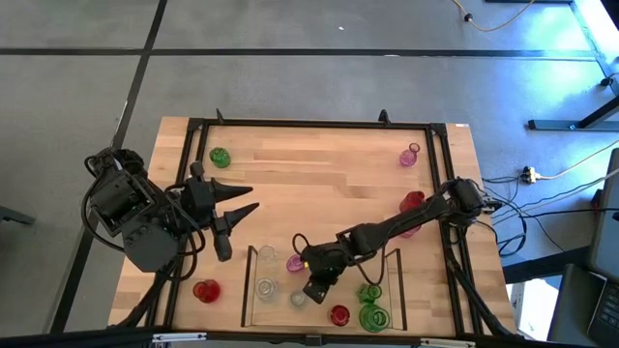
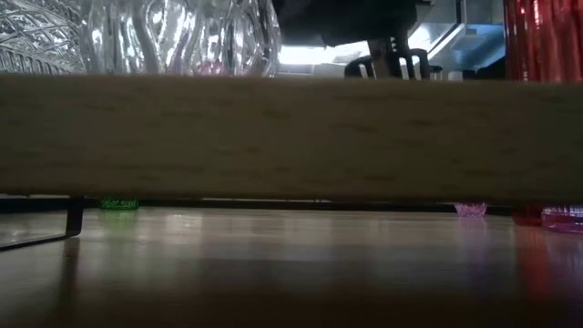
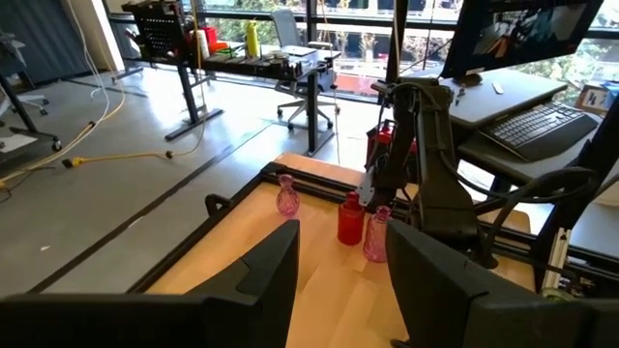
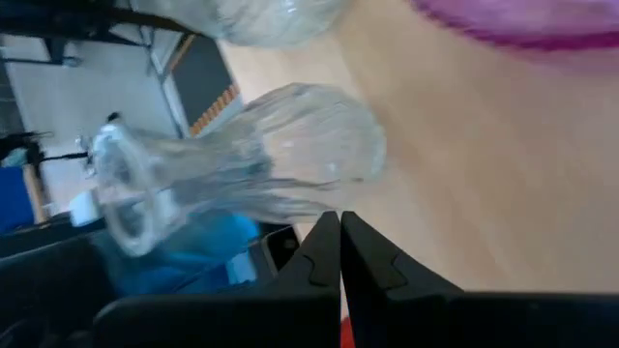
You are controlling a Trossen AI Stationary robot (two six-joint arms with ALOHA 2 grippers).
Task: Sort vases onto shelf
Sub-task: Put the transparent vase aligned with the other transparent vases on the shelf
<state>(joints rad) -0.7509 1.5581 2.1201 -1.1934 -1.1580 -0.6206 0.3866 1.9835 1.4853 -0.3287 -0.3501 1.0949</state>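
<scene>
High view: the table is seen from straight above, with the shelf lying at its near edge, between the two arms. The right gripper is positioned low over the shelf floor, its arm stretched in from the right edge of the table. Its fingers are pressed together with nothing between them, as confirmed in the right wrist view, where the two dark tips meet in a closed point. Just beyond those tips a clear vase is shown, and it is not gripped.

Inside the shelf, a clear vase, a pink vase, two more clear vases, a red vase and two green vases are found. Outside the shelf, a red vase stands just beside its left end, a green vase stands near the far left corner of the table, a pink vase stands near the far right corner, and a further red vase is partly covered by the right arm.

The left gripper is held above the left part of the table, well apart from the shelf, with its fingers partly open and nothing between them.

In the low view most of the picture is filled by a wooden board, probably the shelf floor seen edge-on; clear glass and red glass are visible above it.
</scene>
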